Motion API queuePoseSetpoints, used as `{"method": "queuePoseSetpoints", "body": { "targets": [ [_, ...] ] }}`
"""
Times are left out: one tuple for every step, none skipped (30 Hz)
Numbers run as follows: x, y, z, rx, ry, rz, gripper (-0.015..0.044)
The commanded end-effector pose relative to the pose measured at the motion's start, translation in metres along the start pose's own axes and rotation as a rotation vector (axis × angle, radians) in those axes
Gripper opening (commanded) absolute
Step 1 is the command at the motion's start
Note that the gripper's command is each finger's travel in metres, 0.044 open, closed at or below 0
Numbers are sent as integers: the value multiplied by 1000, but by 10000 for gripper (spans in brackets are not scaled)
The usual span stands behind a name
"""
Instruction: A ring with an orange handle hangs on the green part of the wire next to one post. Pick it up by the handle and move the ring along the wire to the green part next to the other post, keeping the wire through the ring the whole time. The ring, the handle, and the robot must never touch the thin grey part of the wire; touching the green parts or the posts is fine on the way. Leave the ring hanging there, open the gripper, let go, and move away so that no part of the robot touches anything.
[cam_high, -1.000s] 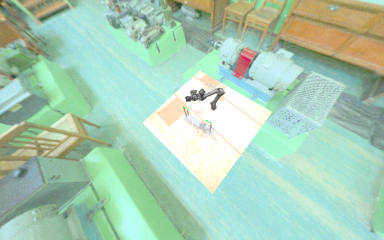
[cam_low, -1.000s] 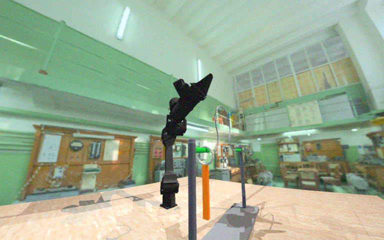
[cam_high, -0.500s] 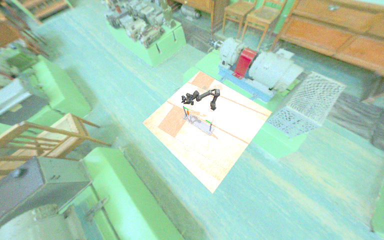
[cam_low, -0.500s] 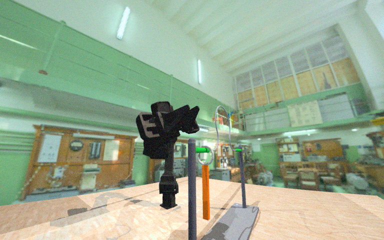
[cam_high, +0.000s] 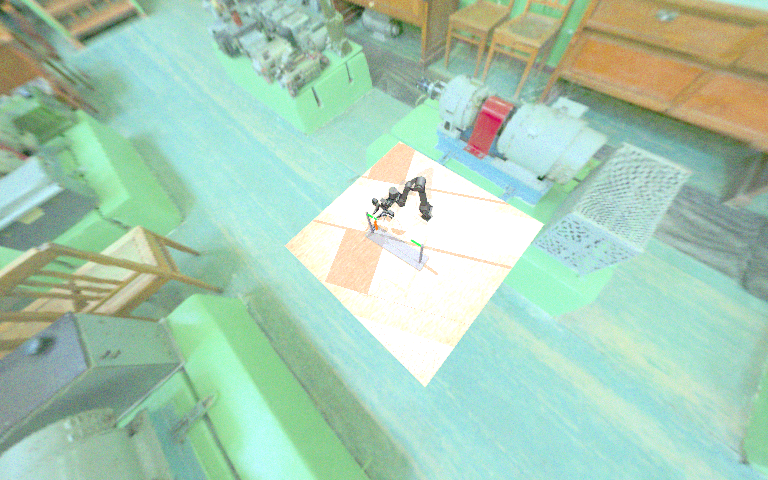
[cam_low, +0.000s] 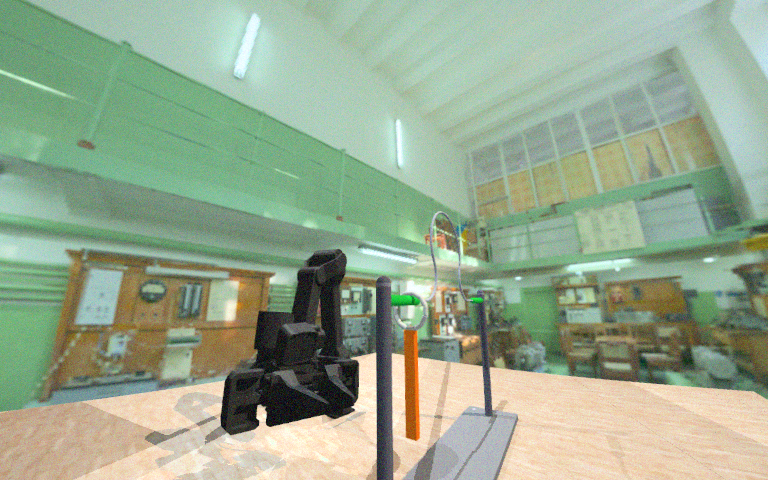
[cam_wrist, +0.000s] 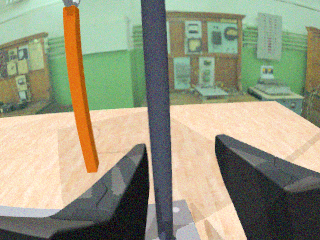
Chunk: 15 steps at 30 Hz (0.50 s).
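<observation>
Handle (cam_high: 375, 225) (cam_low: 411, 384) (cam_wrist: 80, 95) hangs upright, right of tool (cam_high: 384, 215) (cam_low: 339, 403) (cam_wrist: 182, 147) in exterior view. Tool released, part-open. Likely needs a shift right; near post (cam_high: 369, 223) (cam_low: 384, 379) (cam_wrist: 158, 100) is a snag risk.

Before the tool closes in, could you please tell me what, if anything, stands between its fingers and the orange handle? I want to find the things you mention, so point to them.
In the wrist view, no separate object shows between the tool's left-hand finger (cam_wrist: 112, 190) and the orange handle (cam_wrist: 80, 95).

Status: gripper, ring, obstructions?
Gripper open, empty. Ring hanging on near green section, orange handle ungrasped. Near post beside handle, possible obstruction.
</observation>
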<state>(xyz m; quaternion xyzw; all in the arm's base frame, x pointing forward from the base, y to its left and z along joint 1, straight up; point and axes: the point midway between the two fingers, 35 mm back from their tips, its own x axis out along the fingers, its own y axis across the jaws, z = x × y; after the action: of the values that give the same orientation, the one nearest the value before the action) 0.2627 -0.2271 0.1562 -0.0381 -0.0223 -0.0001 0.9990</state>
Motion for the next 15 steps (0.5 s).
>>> {"method": "queuePoseSetpoints", "body": {
  "targets": [
    [-22, 22, -36, -35, 43, 50, 160],
    [-28, 29, -44, -43, 52, 64, 160],
    [-34, 35, -52, -51, 58, 77, 160],
    [-38, 43, -58, -58, 63, 90, 160],
    [-41, 49, -62, -63, 66, 100, 160],
    [-42, 52, -64, -66, 67, 106, 160],
    [-43, 53, -65, -67, 68, 108, 160],
    [-43, 53, -65, -67, 68, 108, 160],
    [-43, 53, -65, -67, 68, 108, 160],
    [-42, 53, -64, -65, 67, 108, 160],
    [-39, 53, -62, -58, 67, 109, 160],
    [-35, 52, -59, -47, 65, 109, 160],
    [-29, 52, -54, -33, 63, 110, 160],
    [-23, 52, -49, -19, 60, 111, 160],
    [-17, 52, -44, -5, 56, 112, 160]
  ]
}}
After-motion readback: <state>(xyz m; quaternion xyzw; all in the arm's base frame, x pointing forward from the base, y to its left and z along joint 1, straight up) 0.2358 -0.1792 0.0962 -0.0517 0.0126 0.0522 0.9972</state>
